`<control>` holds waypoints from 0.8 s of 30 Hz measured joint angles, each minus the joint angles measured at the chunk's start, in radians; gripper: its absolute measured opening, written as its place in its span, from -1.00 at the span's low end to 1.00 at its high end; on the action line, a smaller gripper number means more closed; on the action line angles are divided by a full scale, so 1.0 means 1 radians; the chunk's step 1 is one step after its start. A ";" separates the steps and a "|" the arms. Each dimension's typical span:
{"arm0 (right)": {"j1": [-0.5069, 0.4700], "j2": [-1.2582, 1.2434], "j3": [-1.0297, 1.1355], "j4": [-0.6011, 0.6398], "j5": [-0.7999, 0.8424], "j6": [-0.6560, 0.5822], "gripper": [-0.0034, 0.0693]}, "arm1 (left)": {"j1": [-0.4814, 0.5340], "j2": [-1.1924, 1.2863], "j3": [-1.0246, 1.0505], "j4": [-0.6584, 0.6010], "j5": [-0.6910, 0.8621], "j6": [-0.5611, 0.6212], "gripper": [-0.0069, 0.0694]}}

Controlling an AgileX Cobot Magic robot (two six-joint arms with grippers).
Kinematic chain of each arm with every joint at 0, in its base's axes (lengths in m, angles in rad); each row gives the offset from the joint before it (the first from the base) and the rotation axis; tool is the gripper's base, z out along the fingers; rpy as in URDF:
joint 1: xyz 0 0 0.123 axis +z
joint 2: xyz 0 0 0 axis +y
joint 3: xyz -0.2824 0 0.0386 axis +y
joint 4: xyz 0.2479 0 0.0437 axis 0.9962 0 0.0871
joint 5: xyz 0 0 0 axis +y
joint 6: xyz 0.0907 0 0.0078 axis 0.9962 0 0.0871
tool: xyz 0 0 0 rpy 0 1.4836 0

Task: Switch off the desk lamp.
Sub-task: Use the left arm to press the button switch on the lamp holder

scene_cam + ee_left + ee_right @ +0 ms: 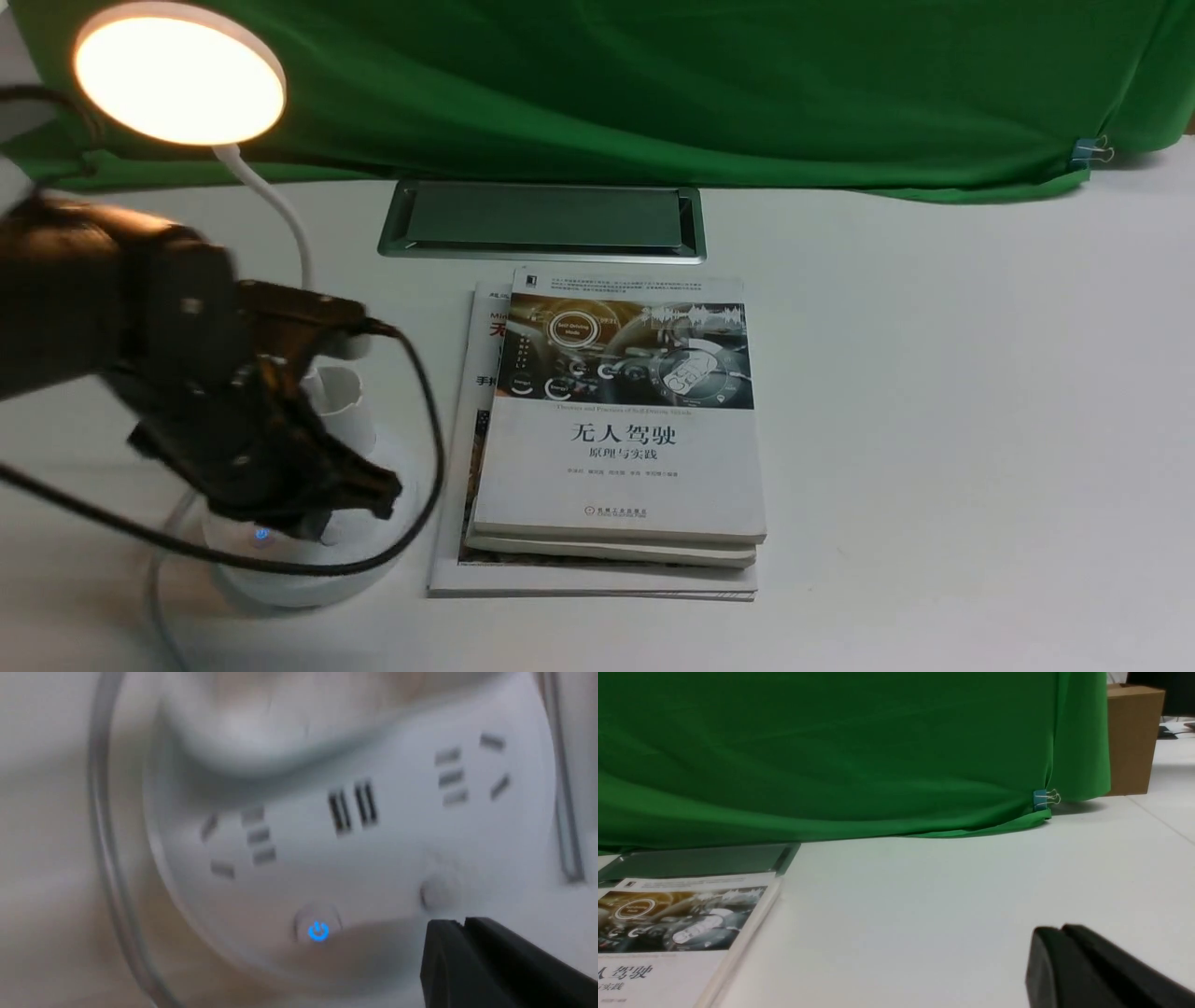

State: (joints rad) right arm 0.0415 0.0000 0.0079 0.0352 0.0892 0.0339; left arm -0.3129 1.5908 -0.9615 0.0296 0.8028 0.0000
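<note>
The desk lamp stands at the table's left, and its round disc head (179,79) glows warm. A thin white neck (280,205) runs down past a small cup holder (344,399) to the round base (308,574). On the base (397,826) are sockets, a blue-lit power button (318,931) and a plain round button (437,893). My left gripper (462,924) is shut and empty, its tip just short of the plain button. From the front, the left gripper (322,530) hangs low over the base. My right gripper (1062,929) is shut over bare table.
A stack of books (621,420) lies right of the lamp. Behind it is a metal hatch (541,219) set in the table, then a green cloth (653,84) with a binder clip (1088,151). A white cable (161,597) curves off the base. A cardboard box (1132,737) stands beyond the cloth.
</note>
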 joint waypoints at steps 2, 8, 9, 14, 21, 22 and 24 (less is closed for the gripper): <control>0.000 0.000 0.000 0.000 0.000 0.000 -0.81 | -0.017 0.018 -0.016 0.031 -0.009 -0.023 -0.77; 0.000 0.000 0.000 0.000 0.000 0.000 -0.81 | -0.020 0.029 0.019 0.028 -0.086 -0.040 -0.77; 0.000 0.000 0.000 0.000 0.000 0.000 -0.81 | -0.020 0.030 0.023 0.026 -0.096 -0.040 -0.77; 0.000 0.000 0.000 0.000 0.000 0.000 -0.81 | -0.020 0.053 0.084 0.001 -0.197 -0.041 -0.77; 0.000 0.000 0.000 0.000 0.000 0.000 -0.81 | -0.020 0.011 0.081 0.022 -0.193 -0.043 -0.77; 0.000 0.000 0.000 0.000 0.000 0.000 -0.81 | -0.020 -0.007 0.080 0.038 -0.189 -0.050 -0.77; 0.000 0.000 0.000 0.000 0.000 0.000 -0.81 | -0.020 -0.043 0.077 0.063 -0.195 -0.064 -0.77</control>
State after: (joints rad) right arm 0.0415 0.0000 0.0079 0.0352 0.0892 0.0339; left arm -0.3326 1.5474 -0.8850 0.0928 0.6073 -0.0638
